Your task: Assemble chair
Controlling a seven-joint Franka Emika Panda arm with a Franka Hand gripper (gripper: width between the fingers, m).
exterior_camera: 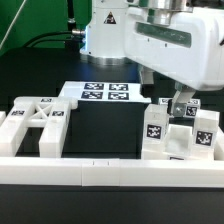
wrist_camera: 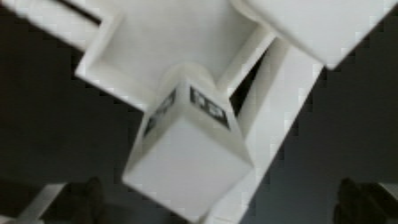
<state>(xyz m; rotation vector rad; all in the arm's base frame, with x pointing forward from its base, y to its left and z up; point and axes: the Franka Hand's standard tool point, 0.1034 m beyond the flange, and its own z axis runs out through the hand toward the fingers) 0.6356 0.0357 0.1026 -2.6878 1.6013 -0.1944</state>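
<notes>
The hand (exterior_camera: 180,103) hung just above the pegs (exterior_camera: 180,135) at the exterior view's right, well apart from the X-braced frame (exterior_camera: 35,120). Its jaws stood apart over one tagged peg (wrist_camera: 187,135).

Ext cam low, wide, wrist cam v. close on chair part (wrist_camera: 187,150)

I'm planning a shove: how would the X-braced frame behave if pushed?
The frame looks stiff, with thick blocky bars. Lying low and wide, it would probably slide rather than tip or roll. Its smooth faces may be slippery.
</notes>
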